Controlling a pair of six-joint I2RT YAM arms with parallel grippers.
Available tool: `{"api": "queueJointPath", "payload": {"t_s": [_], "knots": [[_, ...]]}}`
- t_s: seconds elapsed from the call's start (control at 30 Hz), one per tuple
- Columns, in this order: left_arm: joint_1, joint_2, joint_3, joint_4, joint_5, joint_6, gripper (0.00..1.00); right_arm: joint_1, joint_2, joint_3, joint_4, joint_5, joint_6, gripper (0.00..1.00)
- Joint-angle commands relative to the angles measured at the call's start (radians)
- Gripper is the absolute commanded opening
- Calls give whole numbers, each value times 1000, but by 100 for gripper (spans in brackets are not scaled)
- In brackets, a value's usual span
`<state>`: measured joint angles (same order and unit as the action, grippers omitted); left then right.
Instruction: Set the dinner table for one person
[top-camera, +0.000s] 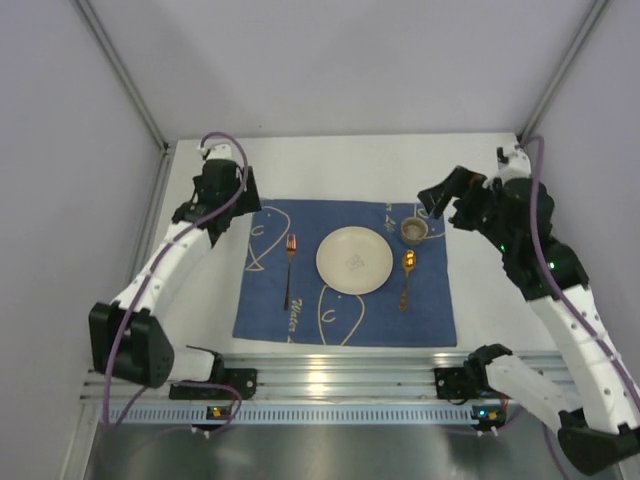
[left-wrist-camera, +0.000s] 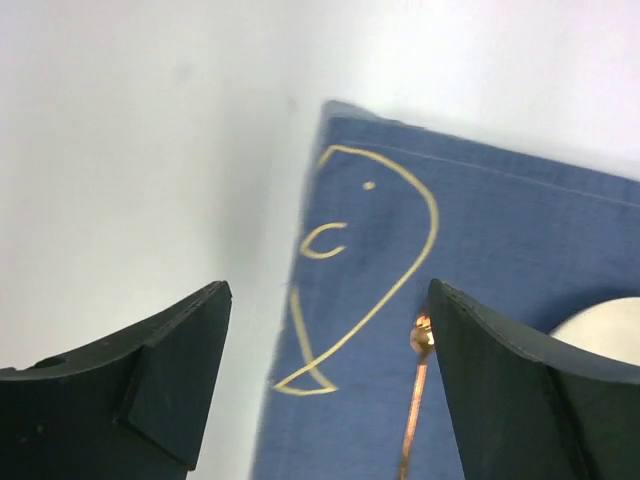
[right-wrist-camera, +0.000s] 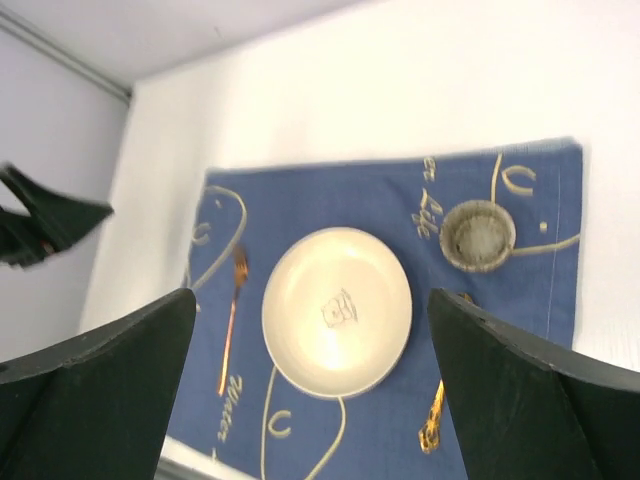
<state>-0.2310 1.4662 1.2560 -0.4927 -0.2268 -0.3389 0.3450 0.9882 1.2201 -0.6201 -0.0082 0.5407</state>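
White dinner table (top-camera: 330, 160) looks set for one w/ cup (right-wrist-camera: 337, 312) below right gripper (right-wrist-camera: 310, 300), fork (left-wrist-camera: 415, 400) beneath left gripper (left-wrist-camera: 328, 300), both agape, empty.

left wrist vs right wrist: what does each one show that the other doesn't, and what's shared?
Only left wrist: its own open left tool, and the whole fish outline at a corner of the blue placemat, close up.
Only right wrist: the open right tool, the small cup, the spoon, and a dark part of the left arm at the frame's left edge.
Both: the placemat, the copper fork, the cream plate (only its rim in the left wrist view) and the white dinner table.
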Motion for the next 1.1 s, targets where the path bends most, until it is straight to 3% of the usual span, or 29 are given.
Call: {"api": "queueJointPath", "payload": {"t_s": [0.0,0.07,0.13,0.2,0.27,0.37,0.5,0.7,0.73,0.77,0.8,0.9,1.0,1.07], "knots": [[-5,-176,-314,360,-317,169,85,9,-196,-231,186,76,-7,100],[2,-275,-461,583,-351,211,87,9,-271,-322,249,71,-2,100],[19,-366,-668,727,-269,283,92,9,-367,-415,249,89,-34,100],[39,-406,-833,934,-212,325,97,9,-436,-477,244,97,-59,100],[64,-393,-903,1044,-177,324,99,9,-467,-507,246,114,-93,100],[119,-272,-909,1098,-96,325,98,9,-485,-527,252,126,-133,100],[157,-112,-928,1298,9,308,97,9,-458,-508,252,87,-177,100],[194,38,-786,1265,124,282,93,9,-462,-518,247,47,-199,100],[206,75,-765,1251,145,281,86,9,-465,-521,247,47,-206,100],[216,91,-751,1263,170,279,86,9,-470,-524,250,45,-209,100],[223,133,-794,1360,200,293,87,8,-471,-528,249,47,-223,100],[223,100,-790,1310,222,279,88,9,-464,-534,252,45,-248,100],[225,82,-891,1471,221,282,95,9,-441,-534,253,39,-260,100],[223,138,-979,1732,190,279,98,9,-427,-539,263,31,-257,100]]}}
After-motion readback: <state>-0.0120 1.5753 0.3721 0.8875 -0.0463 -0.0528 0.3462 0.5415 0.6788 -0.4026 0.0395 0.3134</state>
